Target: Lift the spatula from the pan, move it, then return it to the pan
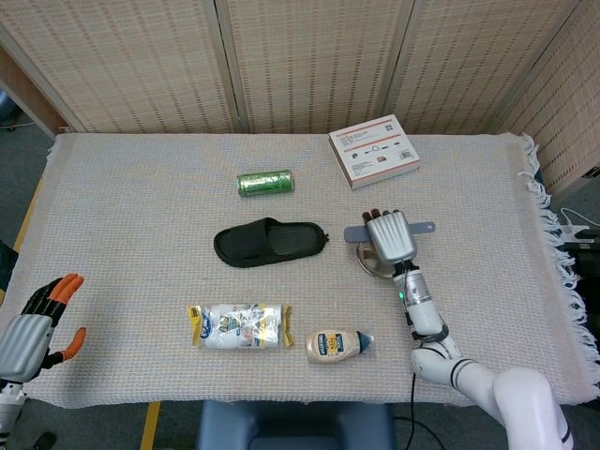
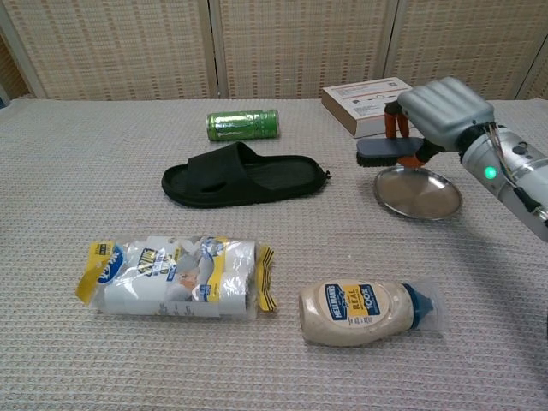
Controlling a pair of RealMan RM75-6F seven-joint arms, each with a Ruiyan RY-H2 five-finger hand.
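The spatula [image 2: 381,151] is hanging just above the pan [image 2: 418,193], gripped by the right hand [image 2: 441,113], whose fingers are wrapping its handle. In the head view the hand [image 1: 391,238] is covering most of the spatula and much of the pan [image 1: 367,262]; only the tool's two ends are poking out. The left hand [image 1: 36,326] is sitting off the table's edge with fingers spread, holding nothing, partly cut off by the frame. It is missing from the chest view.

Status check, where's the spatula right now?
Right robot hand grips spatula above pan. Left robot hand open, idle. Path to pan clear.
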